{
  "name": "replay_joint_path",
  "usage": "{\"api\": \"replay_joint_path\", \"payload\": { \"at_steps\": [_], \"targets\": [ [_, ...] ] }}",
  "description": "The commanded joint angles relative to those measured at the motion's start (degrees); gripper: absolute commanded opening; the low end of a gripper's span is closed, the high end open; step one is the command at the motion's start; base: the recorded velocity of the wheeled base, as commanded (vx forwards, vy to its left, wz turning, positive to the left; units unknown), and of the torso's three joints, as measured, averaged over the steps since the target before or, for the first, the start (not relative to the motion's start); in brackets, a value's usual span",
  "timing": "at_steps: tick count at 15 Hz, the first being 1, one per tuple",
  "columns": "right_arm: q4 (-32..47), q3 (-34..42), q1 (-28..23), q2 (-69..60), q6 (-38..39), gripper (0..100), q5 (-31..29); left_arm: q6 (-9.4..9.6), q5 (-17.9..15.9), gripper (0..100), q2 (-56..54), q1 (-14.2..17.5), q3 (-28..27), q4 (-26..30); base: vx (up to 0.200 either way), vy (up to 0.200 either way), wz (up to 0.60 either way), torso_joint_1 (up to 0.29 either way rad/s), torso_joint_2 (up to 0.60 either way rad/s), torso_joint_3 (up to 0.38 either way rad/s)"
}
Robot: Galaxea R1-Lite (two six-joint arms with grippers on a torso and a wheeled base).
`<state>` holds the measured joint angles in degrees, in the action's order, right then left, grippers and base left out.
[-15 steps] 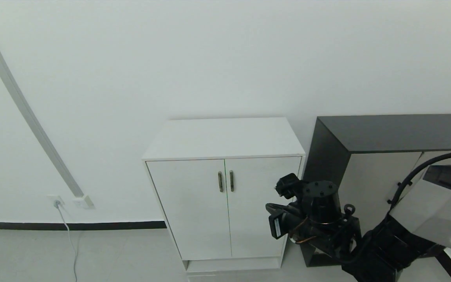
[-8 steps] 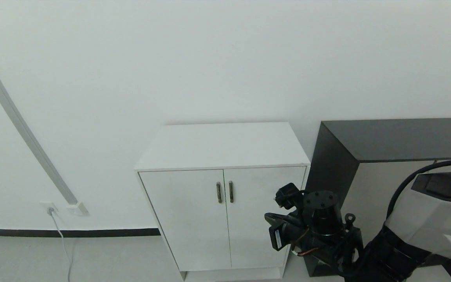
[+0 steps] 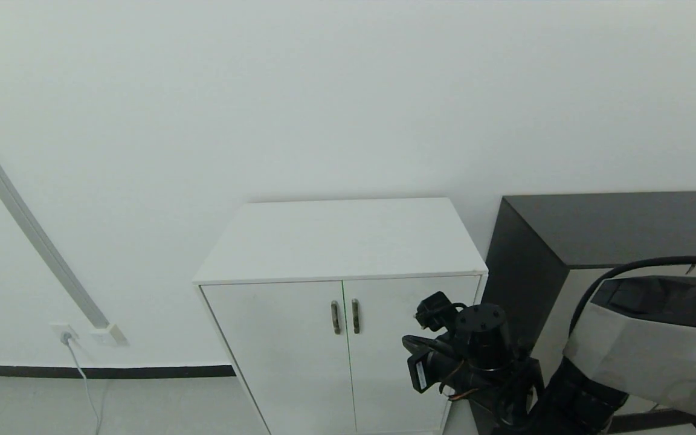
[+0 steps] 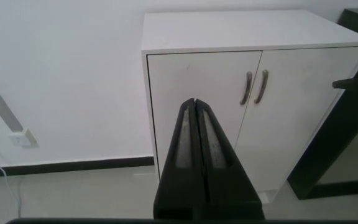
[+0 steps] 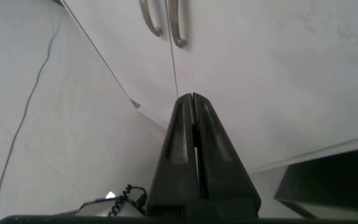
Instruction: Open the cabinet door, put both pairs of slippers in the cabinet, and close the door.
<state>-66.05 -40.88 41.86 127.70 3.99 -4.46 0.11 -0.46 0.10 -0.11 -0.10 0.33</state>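
The right gripper (image 5: 193, 97), fingers pressed together and holding nothing, points at the seam between the two shut doors of the white cabinet (image 3: 336, 241), below the metal handles (image 3: 336, 316). Whether it touches the door cannot be told. The left gripper (image 4: 195, 101), fingers likewise pressed together, hangs apart from the cabinet front, facing the left door (image 4: 191, 78). A dark cabinet (image 3: 614, 220) stands just beside the white one, on its right.

The cabinet (image 3: 336, 241) is plain white, and its door handles (image 3: 336, 317) are a dull brownish grey. The sideboard (image 3: 620, 223) is matt charcoal black. The wall (image 3: 324, 90) is white with a black skirting stripe (image 3: 94, 370). The left gripper (image 4: 195, 102) and right gripper (image 5: 193, 98) are black.
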Motion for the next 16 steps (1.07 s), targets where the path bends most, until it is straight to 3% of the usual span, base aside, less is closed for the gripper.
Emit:
{"api": "replay_joint_path", "payload": {
  "at_steps": [1,7,16],
  "targets": [
    [-0.4,-2.5,-0.2,3.9,0.1,0,-0.4,-0.02,0.0,0,0.0,-0.1,0.0,0.0,0.0,0.0,0.0,0.0,0.0,0.0],
    [0.0,-10.5,-2.1,9.7,0.1,0,-0.4,-0.02,0.0,0,0.0,-0.1,0.0,0.0,0.0,0.0,0.0,0.0,0.0,0.0],
    [9.9,-23.9,-4.9,13.1,0.1,0,-0.4,-0.02,0.0,0,0.0,-0.1,0.0,0.0,0.0,0.0,0.0,0.0,0.0,0.0]
  ]
}}
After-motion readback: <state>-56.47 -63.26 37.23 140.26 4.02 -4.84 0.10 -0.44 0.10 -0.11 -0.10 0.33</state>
